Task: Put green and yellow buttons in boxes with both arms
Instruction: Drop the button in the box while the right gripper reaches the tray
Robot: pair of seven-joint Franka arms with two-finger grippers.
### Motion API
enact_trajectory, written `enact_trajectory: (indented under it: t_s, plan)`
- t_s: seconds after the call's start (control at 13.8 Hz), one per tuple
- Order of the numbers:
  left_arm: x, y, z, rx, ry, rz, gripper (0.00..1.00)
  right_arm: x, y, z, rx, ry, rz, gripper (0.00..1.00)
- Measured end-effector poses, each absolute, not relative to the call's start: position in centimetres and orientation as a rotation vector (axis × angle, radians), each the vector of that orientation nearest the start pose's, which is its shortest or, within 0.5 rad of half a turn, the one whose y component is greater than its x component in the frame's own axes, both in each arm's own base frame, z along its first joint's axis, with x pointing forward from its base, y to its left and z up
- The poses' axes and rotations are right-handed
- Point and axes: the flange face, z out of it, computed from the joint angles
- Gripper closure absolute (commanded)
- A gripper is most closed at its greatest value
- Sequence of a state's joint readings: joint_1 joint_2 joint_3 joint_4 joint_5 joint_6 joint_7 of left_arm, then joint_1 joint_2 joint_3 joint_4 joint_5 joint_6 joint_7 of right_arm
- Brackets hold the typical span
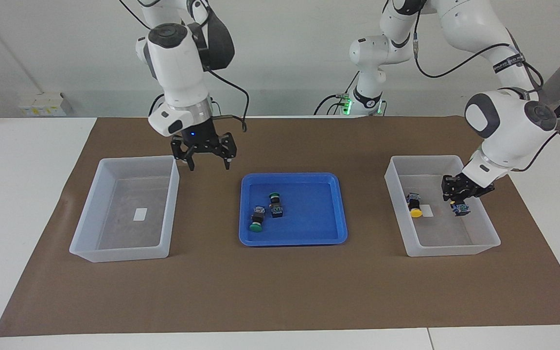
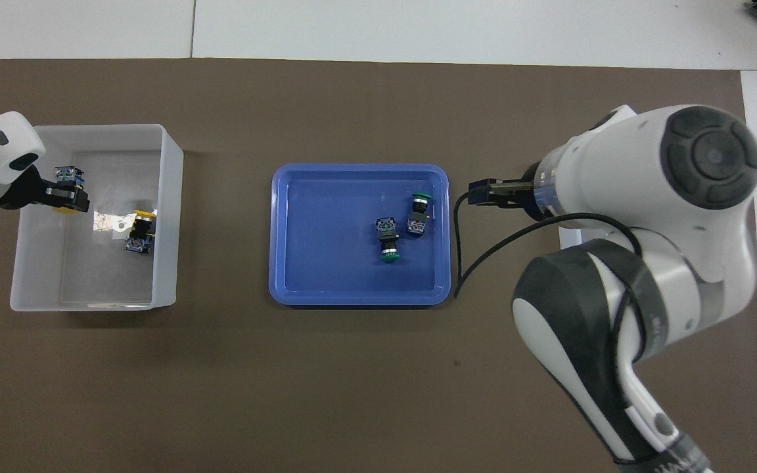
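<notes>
Translucent bins point(image 1: 124, 209), round-capped blocky buttons point(image 1: 256, 219)

Boxes point(image 1: 124, 209) translucent whitish plastic, smooth, faintly glossy; blue tray point(image 1: 293, 233) glossy moulded plastic; brown mat point(image 1: 280, 291) matt, paper-like; worktop point(image 1: 17, 194) smooth white; arm shells point(image 1: 503, 126) glossy white plastic; buttons point(image 1: 275, 204) plastic-bodied.

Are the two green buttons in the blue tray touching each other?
No. In both views the two green buttons lie side by side in the blue tray, with a plain gap between them.
</notes>
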State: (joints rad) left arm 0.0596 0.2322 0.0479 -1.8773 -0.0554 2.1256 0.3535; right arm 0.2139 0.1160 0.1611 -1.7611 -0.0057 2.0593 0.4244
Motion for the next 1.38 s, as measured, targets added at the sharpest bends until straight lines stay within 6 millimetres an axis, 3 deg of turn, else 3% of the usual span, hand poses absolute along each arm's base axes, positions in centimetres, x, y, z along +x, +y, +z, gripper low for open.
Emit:
enact_trajectory:
  t_s: [0.15,0.29,0.36,0.44,0.51,0.58,0.8,0.94,1.16,1.38]
  plan:
    - [59.4,6.1,35.6,-3.146,0.357,-0.060,1.00,57.7,26.9,48.7,-3.069,0.087,-0.285,0.00]
    - [58.3,6.1,33.8,-3.146,0.361,-0.049,1.00,57.9,30.9,46.8,-3.092,0.107,-0.310,0.00]
    - [57.8,6.1,33.2,-3.144,0.361,-0.054,0.72,57.9,32.7,45.4,-3.102,0.103,-0.307,0.00]
    - [57.5,6.3,32.7,-3.140,0.357,-0.076,0.37,57.8,34.2,43.9,-3.114,0.094,-0.307,0.00]
    - [57.0,6.5,32.2,-3.135,0.353,-0.100,0.15,57.9,35.5,42.4,-3.119,0.093,-0.318,0.00]
    - [56.6,6.6,31.8,-3.132,0.351,-0.111,0.00,58.0,36.1,41.3,-3.124,0.091,-0.328,0.00]
    - [56.6,6.7,32.4,-3.117,0.384,-0.130,0.00,56.9,39.1,36.9,-3.175,0.051,-0.320,0.00]
    - [57.6,6.7,34.5,-3.099,0.417,-0.115,0.00,56.5,40.2,35.2,-3.186,0.034,-0.336,0.00]
    - [59.8,6.5,40.6,-3.105,0.440,-0.054,0.00,56.7,39.8,34.5,-3.194,0.040,-0.329,0.00]
    - [60.7,5.5,47.4,-3.112,0.421,0.034,0.00,56.5,39.5,33.0,-3.157,0.026,-0.363,0.00]
